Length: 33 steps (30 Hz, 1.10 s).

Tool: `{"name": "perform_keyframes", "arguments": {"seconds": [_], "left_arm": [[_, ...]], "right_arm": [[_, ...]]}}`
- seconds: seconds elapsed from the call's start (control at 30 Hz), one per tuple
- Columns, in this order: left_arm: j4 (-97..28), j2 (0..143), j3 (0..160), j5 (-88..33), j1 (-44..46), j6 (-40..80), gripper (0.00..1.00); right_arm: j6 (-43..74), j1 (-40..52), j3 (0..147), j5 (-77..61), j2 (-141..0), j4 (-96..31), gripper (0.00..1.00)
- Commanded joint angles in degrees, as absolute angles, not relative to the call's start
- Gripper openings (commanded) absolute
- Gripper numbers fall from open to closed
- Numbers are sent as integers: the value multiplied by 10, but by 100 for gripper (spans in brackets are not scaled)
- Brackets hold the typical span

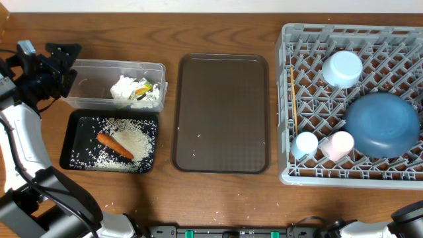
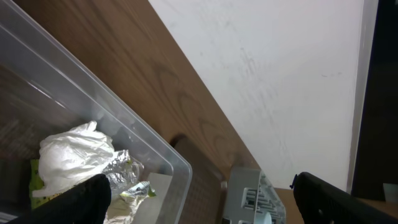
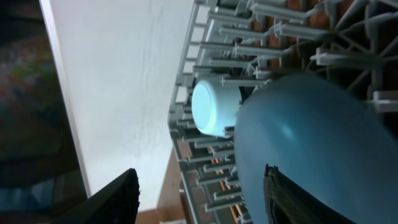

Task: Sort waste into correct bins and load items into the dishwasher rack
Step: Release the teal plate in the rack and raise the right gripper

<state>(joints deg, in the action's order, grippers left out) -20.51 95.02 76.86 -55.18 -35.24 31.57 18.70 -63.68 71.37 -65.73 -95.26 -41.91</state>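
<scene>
The crumpled white tissue lies in the clear rectangular box at the upper left of the overhead frame. The small yellow-green wrapper is tucked against its right side. The left wrist view shows the wrapper as shiny and creased. Just below the box sits the shallow black tray. It holds the short orange carrot, lying slantwise on a spread of white rice grains. A few stray grains dot the desk below the tray.

At the right of the frame stands the grey lattice rack. In it the large blue bowl lies face down right of centre. The pink cup and the light blue cup stand just beside each other at the bowl's lower left. The pale blue-white bowl sits above the large bowl, toward the top edge. The thin wooden chopsticks stand along the rack's left wall.

Between the bins and the rack lies the dark brown serving tray, with a few grains on it.

The left pincer is at the box's left end, its fingers spread wide apart and holding nothing. The right pincer faces the large bowl in the rack, its fingers likewise apart and empty.
</scene>
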Motion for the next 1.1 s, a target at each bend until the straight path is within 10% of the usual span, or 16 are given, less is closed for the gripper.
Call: {"name": "perform_keyframes", "arguments": {"seconds": [0.0, 0.43, 1.07], "left_arm": [[-204, 943, 775, -559, -354, 318, 96], [-204, 943, 775, -559, -354, 318, 96], [-204, 943, 775, -559, -354, 318, 96]], "right_arm": [[225, -641, 713, -663, -959, -411, 63], [139, -526, 724, -661, -945, -422, 53], [121, -397, 724, -127, -941, -496, 41]]}}
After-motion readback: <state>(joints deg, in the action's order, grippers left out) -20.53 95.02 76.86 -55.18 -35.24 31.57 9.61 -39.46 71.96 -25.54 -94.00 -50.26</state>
